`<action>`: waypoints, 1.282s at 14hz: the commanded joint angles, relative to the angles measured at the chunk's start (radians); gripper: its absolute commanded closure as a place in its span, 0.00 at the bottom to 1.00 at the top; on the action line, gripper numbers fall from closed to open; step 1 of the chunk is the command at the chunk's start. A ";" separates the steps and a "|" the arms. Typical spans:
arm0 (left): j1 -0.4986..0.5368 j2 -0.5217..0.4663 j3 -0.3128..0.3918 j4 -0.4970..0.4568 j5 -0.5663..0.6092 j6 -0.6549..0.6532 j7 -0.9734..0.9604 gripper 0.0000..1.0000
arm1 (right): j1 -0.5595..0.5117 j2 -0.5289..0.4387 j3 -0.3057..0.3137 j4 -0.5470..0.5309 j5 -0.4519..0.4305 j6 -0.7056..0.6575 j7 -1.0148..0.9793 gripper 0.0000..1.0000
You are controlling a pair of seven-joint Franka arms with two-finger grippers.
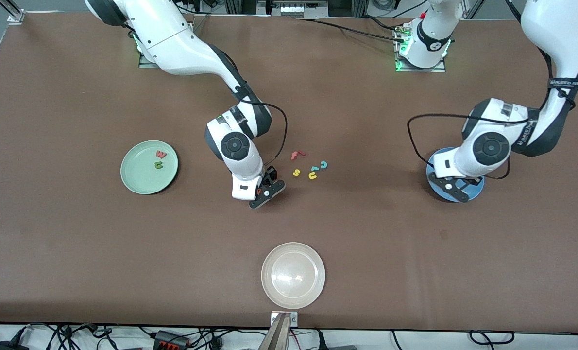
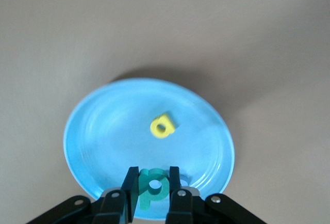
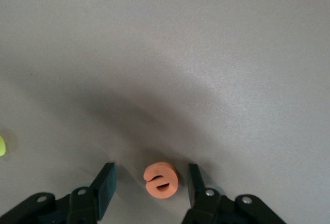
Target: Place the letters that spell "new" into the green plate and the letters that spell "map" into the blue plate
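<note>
Right gripper [image 3: 149, 182] low at table [image 1: 75, 243] centre, jaws apart, straddling orange e [image 3: 161, 180], not touching it. Spare letters [image 1: 311, 168] lie just beside, toward left arm's end. Green plate [image 1: 138, 182] holds w [image 1: 161, 154] and n [image 1: 158, 165]. Left gripper [image 2: 153, 185] over blue plate [image 2: 103, 136], clamping teal p [image 2: 152, 185]; yellow a [image 2: 163, 125] on plate. Cream plate [image 1: 294, 275] nearest camera.

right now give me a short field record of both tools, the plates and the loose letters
left tool: shut on teal p, over blue plate
blue plate holds: yellow a
right tool: open around orange e lying on the table
green plate holds: pinkish-red w, olive-green n
loose letters: small cluster beside the right tool
cream plate: nearest the front camera
</note>
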 commanded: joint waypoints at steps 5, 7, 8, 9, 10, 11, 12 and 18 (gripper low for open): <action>0.073 0.053 -0.017 -0.029 -0.019 -0.010 -0.245 0.59 | 0.001 0.015 -0.008 0.027 -0.017 0.002 -0.009 0.88; 0.077 0.053 -0.018 -0.026 -0.020 -0.013 -0.233 0.00 | 0.004 0.003 -0.006 0.027 -0.013 -0.006 0.000 1.00; 0.077 0.049 -0.020 -0.021 -0.020 -0.018 -0.232 0.00 | 0.014 -0.003 -0.006 0.027 -0.008 -0.026 0.006 1.00; 0.077 0.042 -0.024 -0.015 -0.022 -0.035 -0.232 0.00 | 0.012 -0.026 -0.008 0.027 -0.008 -0.084 0.017 1.00; 0.078 0.039 -0.040 0.003 -0.022 -0.061 -0.232 0.00 | 0.002 -0.060 -0.012 0.027 -0.008 -0.156 0.031 1.00; 0.092 0.032 -0.066 0.034 -0.031 -0.100 -0.232 0.00 | -0.012 -0.096 -0.023 0.025 -0.007 -0.232 0.052 1.00; 0.102 0.029 -0.093 0.069 -0.041 -0.143 -0.232 0.00 | -0.034 -0.129 -0.028 0.016 -0.007 -0.303 0.103 1.00; 0.093 0.029 -0.187 0.510 -0.170 -0.508 -0.229 0.00 | -0.165 -0.346 -0.117 -0.252 -0.013 -0.469 0.160 1.00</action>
